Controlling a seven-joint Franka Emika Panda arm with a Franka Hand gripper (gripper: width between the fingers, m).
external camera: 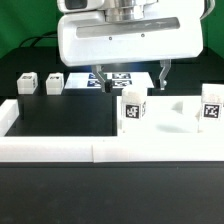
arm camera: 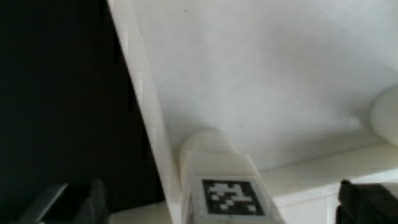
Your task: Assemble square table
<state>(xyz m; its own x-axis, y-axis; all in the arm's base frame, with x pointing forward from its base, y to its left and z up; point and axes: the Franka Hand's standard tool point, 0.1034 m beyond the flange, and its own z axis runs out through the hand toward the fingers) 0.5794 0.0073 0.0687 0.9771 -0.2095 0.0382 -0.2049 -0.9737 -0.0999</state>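
Note:
The square table's white slab (external camera: 165, 128) lies on the black table at the exterior view's right. Two white tagged legs stand on it, one near its left end (external camera: 133, 108) and one at its right end (external camera: 211, 108). Two more legs (external camera: 26, 82) (external camera: 54, 83) lie loose at the back left. My gripper (external camera: 131, 77) hangs open above the left-end leg. In the wrist view the slab (arm camera: 267, 80) fills most of the frame. The tagged leg (arm camera: 222, 190) sits between my dark fingertips (arm camera: 71, 205), with gaps on both sides. My gripper (arm camera: 217, 206) holds nothing.
The marker board (external camera: 112, 78) lies at the back behind the gripper. A low white border wall (external camera: 90, 152) runs along the front and up the left side (external camera: 8, 115). A rounded white shape (arm camera: 384, 115) shows at the edge of the wrist view.

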